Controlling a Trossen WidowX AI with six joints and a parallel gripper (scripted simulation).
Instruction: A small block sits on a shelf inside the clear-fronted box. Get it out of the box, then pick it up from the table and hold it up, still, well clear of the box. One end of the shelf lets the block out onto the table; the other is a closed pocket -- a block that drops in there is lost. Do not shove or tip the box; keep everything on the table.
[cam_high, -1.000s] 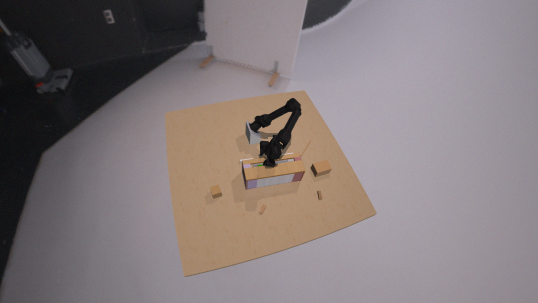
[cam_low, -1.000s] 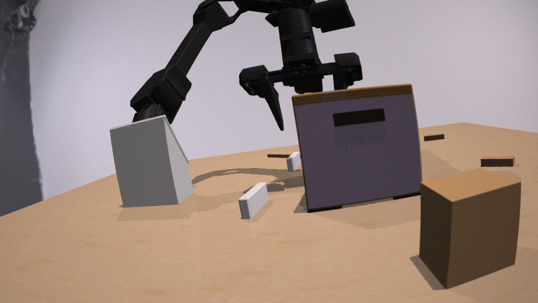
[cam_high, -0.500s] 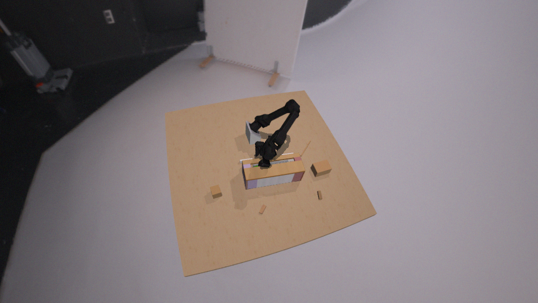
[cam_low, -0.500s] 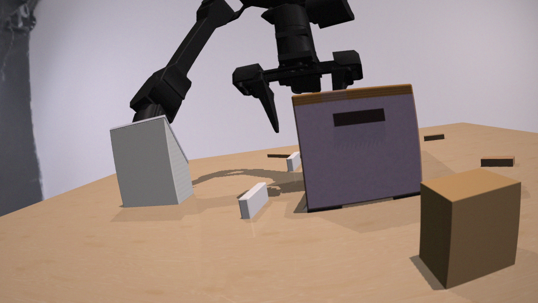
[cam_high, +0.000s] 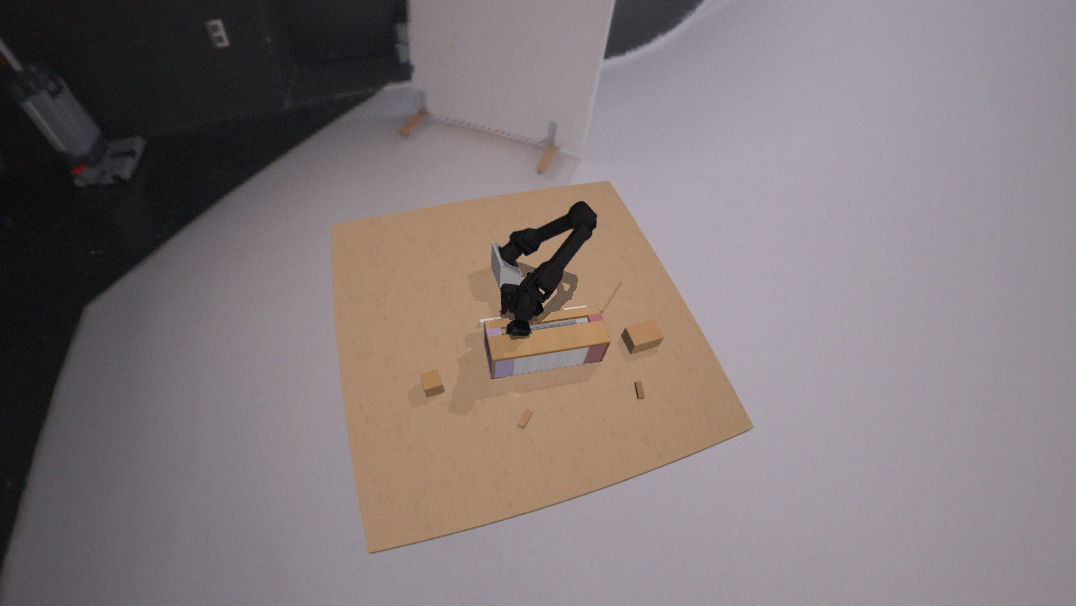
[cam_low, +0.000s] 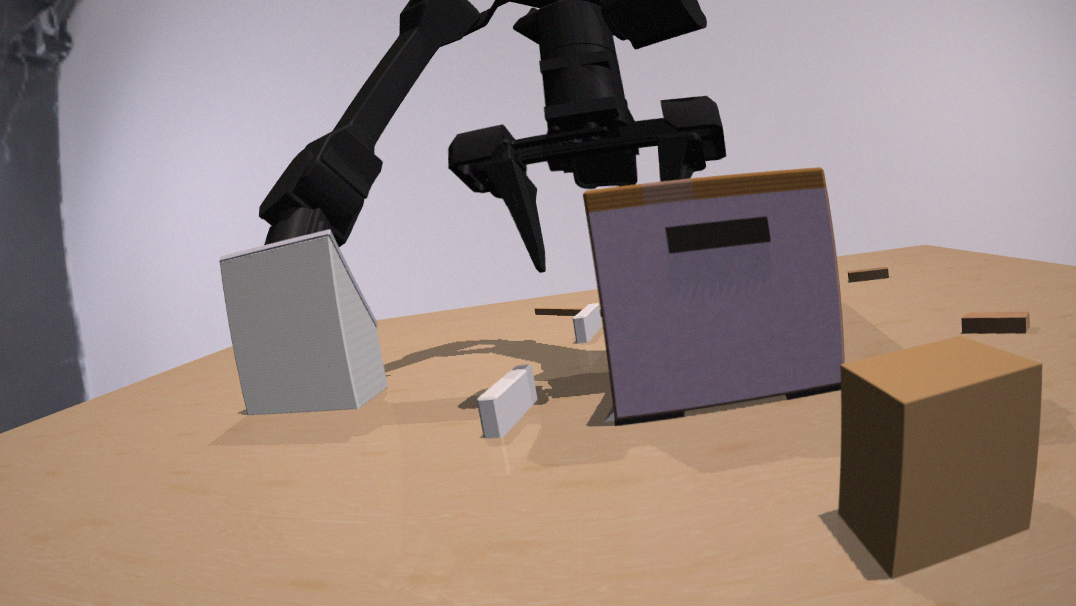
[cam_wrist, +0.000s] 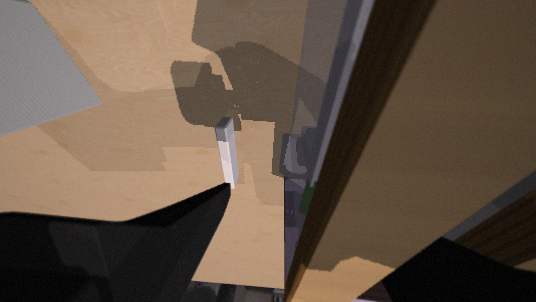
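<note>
The box has a wooden top, a lavender end and a pink end. In the exterior view its purple end wall shows a dark slot. My gripper is open and empty. It hangs over the back left edge of the box top, one finger behind the box and the other above the top. A small green block shows just under the top's edge in the wrist view. It is hidden in the top and exterior views.
The arm's grey base stands behind the box. White bars lie between them. A brown cube is left of the box, a larger block right. Small pieces lie in front.
</note>
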